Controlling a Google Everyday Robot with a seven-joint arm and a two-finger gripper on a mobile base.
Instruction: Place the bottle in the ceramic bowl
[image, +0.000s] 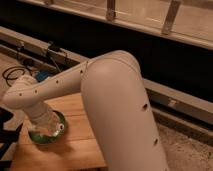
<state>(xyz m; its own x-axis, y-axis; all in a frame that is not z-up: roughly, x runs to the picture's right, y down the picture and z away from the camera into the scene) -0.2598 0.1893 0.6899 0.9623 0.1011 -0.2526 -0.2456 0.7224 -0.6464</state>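
Observation:
The green ceramic bowl sits on the wooden table at the lower left, mostly covered by my arm's wrist. A small white cap-like piece, likely the bottle, shows at the bowl's right rim; the rest of it is hidden. My gripper is over the bowl, hidden behind the wrist.
The wooden table has its right edge near my arm's large white elbow. Black cables and a blue object lie on the floor behind. A dark wall with a rail runs across the back.

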